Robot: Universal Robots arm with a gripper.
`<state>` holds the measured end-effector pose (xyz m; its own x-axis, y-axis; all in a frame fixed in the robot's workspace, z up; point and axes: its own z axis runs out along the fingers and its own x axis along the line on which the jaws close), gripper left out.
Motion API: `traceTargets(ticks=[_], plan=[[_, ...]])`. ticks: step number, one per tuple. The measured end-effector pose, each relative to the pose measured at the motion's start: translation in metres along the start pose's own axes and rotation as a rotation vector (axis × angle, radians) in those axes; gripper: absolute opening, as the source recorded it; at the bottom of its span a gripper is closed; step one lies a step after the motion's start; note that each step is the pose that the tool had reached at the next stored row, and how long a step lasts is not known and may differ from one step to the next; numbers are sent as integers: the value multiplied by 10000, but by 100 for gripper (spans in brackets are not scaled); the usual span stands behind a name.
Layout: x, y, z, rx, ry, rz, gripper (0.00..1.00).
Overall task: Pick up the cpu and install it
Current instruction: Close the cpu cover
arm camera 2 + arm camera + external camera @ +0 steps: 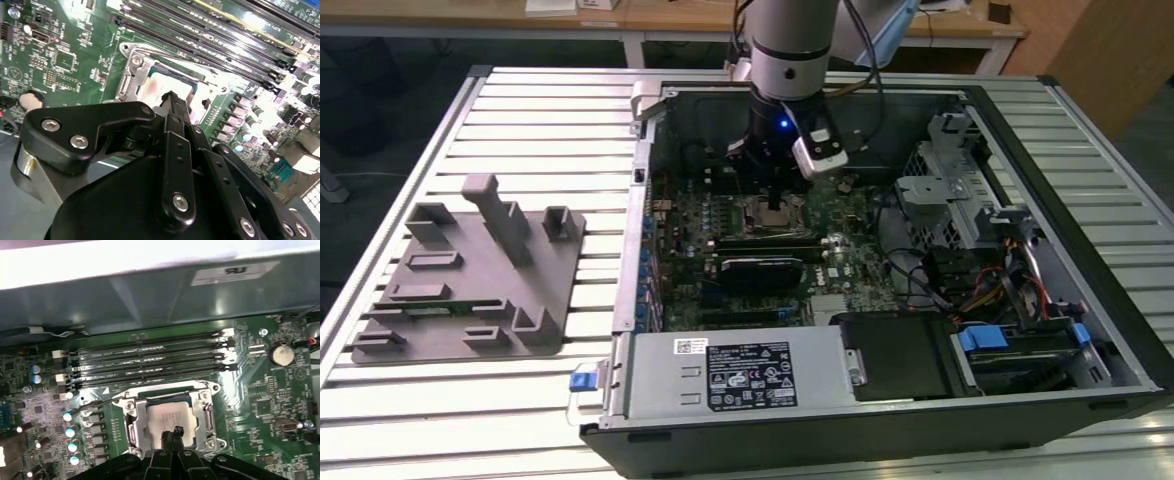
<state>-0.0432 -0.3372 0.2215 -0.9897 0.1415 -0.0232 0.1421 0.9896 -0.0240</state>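
Cpu (169, 416) lies flat inside the silver-framed socket (131, 426) on the green motherboard (260, 400), with its pale metal top facing up and the frame around it on all sides. In the first wrist view the gripper (176, 430) stands directly over the edge of the chip that is nearer to the camera. Its two black fingers (172, 440) are brought together into one narrow tip, and nothing is held between them. I cannot tell if this tip is touching the chip or is just above it. In the second wrist view the same narrow tip points down at the chip from close by, and the black links of the gripper cover the near part of the socket. Four long dark memory slots (150, 360) run side by side just beside the socket, on the side away from the gripper. A round coin battery (281, 354) sits on the board, well apart from the socket. In the exterior view the arm (787, 40) reaches straight down into the open computer case (881, 445), which lies on its side on a ribbed metal table (520, 120). A power supply (734, 375) with a black label sits at the near end of the case. At the exterior view's left, a grey holder (467, 280) with upright posts rests on the table beside the case.
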Motion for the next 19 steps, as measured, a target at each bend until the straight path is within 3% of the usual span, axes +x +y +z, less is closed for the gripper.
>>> traceTargets(ticks=[19], plan=[[149, -13, 118, -2, 1, -1, 11]])
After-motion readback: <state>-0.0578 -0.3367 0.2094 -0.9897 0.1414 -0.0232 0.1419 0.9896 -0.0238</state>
